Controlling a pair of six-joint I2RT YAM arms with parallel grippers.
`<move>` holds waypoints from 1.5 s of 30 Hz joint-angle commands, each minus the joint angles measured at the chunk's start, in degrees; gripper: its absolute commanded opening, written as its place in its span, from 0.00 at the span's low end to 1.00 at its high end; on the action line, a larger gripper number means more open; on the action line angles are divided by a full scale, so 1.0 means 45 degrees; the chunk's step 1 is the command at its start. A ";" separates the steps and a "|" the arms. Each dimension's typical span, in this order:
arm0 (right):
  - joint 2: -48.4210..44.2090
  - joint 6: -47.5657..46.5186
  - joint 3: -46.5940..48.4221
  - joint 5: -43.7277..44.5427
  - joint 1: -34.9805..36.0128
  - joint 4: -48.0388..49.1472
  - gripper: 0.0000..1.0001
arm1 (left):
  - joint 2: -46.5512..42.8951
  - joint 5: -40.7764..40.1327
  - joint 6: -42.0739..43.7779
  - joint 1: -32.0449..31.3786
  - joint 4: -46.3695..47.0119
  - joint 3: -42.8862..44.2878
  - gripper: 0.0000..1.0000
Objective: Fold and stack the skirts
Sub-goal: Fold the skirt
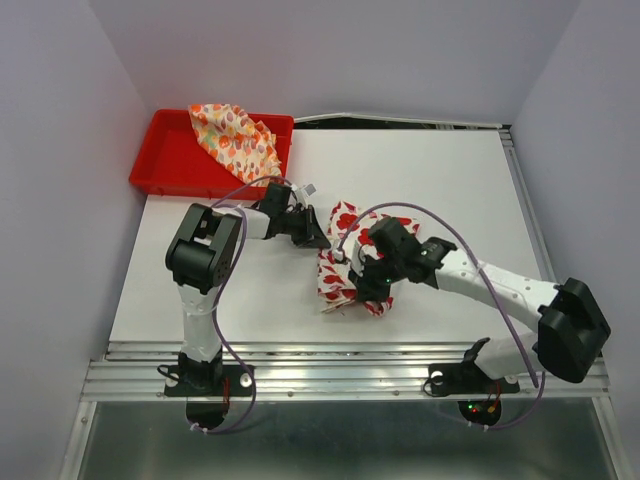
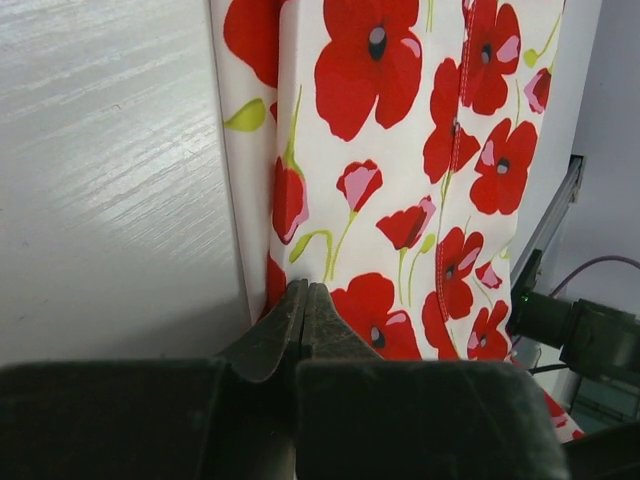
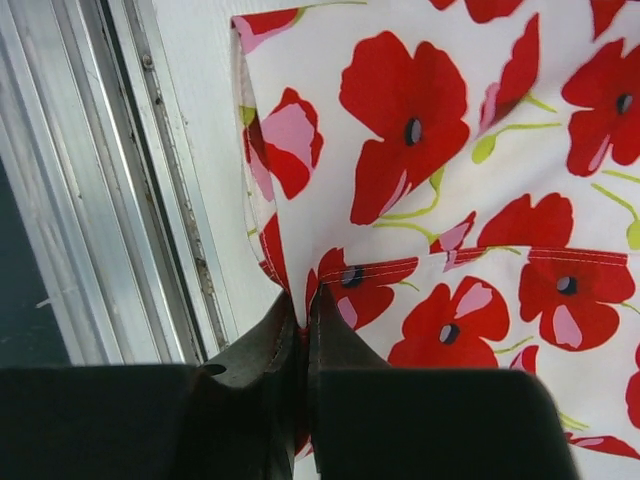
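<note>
Gripped the flowered skirt (image 1: 333, 272) at its near edge with the right hand (image 3: 300, 298), with jaws closed tight on a raised fold of cloth. Gripped the same skirt at its far left edge with the left hand (image 2: 305, 288), with jaws likewise pressed together on the cloth and a second layer showing beneath along the side. Lay between the two hands at the middle of the surface (image 1: 440, 180), rumpled and partly doubled over, not yet a flat, squared packet. Judged the fold on this first skirt to be under way and unfinished, with more folding and smoothing seemingly needed before release. Found the cream skirt (image 1: 235, 140) farther back, in the right half of the red tray (image 1: 160, 170) at the far left corner of the surface, loose, crumpled and well apart from both hands. Judged that second skirt to be unstarted. Left to do, by this reading: finishing the flowered skirt, fetching and folding the cream one, then stacking the pair. Showed no stack anywhere in view.
</note>
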 commanded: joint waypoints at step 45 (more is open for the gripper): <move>0.8975 -0.5270 0.5923 -0.3162 -0.6006 -0.1972 0.01 | -0.0719 -0.1421 0.1251 0.0157 -0.1958 0.0369 0.00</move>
